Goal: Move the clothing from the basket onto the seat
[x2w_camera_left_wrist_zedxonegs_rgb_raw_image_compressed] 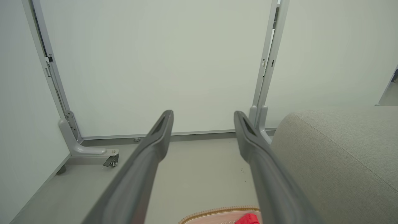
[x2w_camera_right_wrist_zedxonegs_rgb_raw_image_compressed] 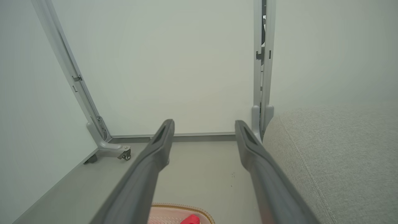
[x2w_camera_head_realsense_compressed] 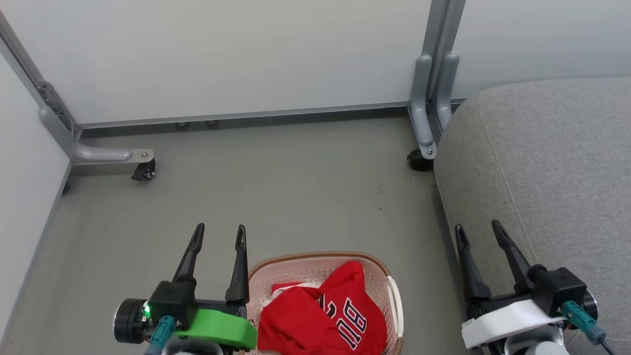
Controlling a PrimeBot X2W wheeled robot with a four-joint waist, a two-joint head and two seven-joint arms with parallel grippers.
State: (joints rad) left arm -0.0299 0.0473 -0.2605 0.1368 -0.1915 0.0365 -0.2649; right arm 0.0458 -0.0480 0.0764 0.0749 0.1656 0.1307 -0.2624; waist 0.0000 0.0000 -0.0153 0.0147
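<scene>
I am hovering both arms with fingers spread and empty, my left hand (x2w_camera_head_realsense_compressed: 220, 228) just left of the basket (x2w_camera_head_realsense_compressed: 315, 257) of clothing (x2w_camera_head_realsense_compressed: 320, 315), nearer than my right hand (x2w_camera_head_realsense_compressed: 477, 226).

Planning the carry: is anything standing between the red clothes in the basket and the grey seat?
Nothing visible does. The clothes lie in the basket, with just floor between it and the seat to its right. The right tool, open, hovers by the seat's near edge; the left tool, open, is beside the basket.
</scene>
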